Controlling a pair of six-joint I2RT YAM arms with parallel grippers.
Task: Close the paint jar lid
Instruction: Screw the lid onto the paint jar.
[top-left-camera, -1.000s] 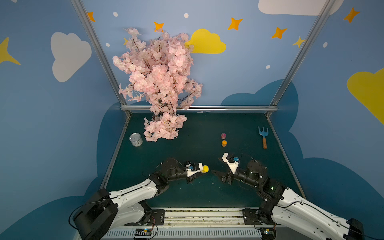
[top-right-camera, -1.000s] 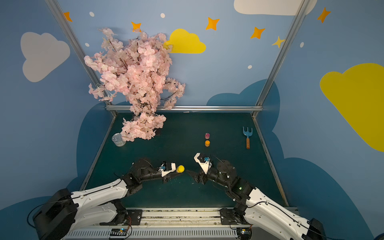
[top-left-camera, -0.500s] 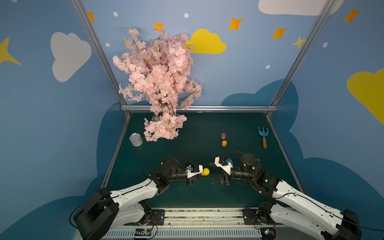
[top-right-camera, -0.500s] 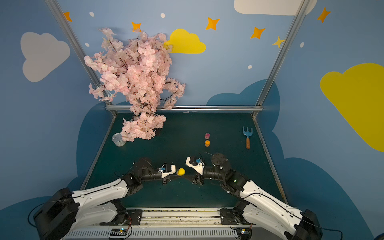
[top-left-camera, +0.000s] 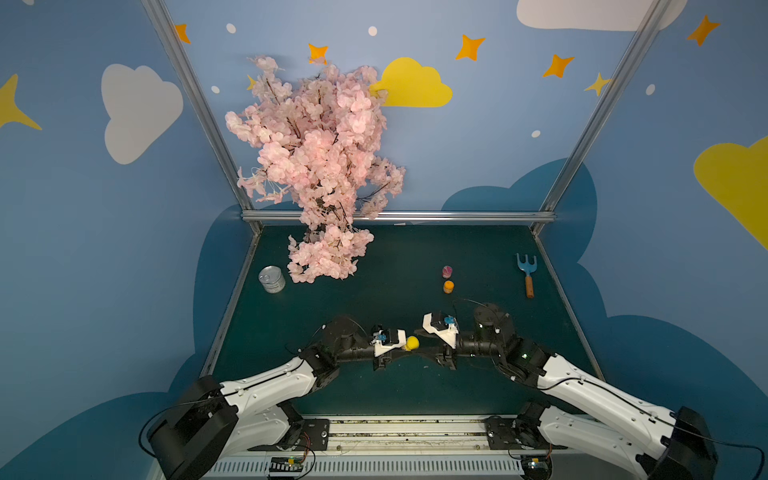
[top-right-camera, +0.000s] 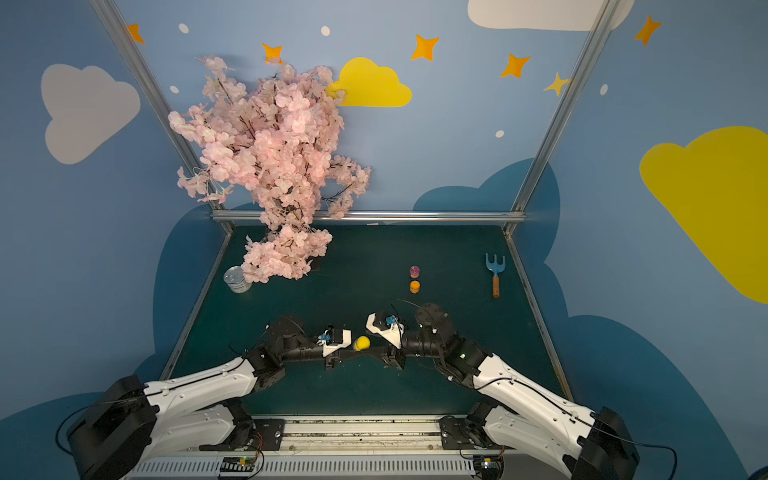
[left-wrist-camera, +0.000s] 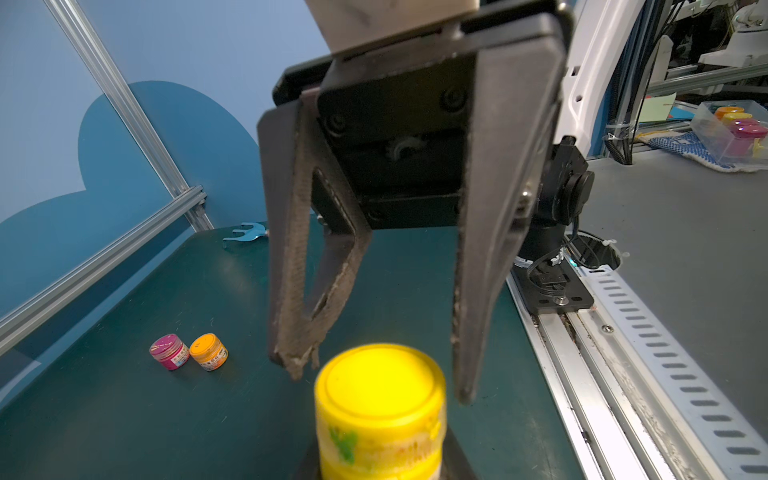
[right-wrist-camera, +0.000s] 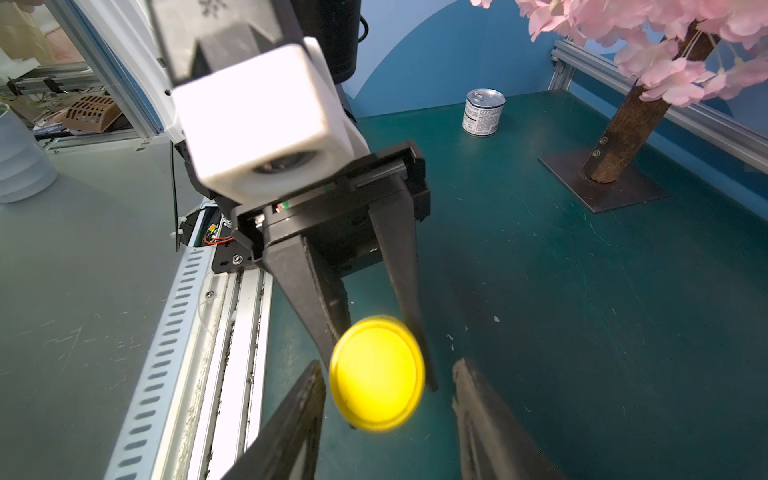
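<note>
Left gripper (right-wrist-camera: 381, 368): closed on the yellow paint jar (top-left-camera: 412, 343), near the 6 o'clock edge of the table (top-left-camera: 386, 266). Right gripper (left-wrist-camera: 381, 382): jaws apart, straddling the lid (left-wrist-camera: 374, 388) from 3 o'clock. Orange jar (top-left-camera: 448, 286) and pink jar (top-left-camera: 447, 271) stand at 1 o'clock.

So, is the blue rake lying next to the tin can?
No, the blue rake lies far from the tin can, on the opposite side.

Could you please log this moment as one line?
left gripper: shut on jar | right gripper: open, straddling lid | lid: seated on jar, tightness unclear
</note>
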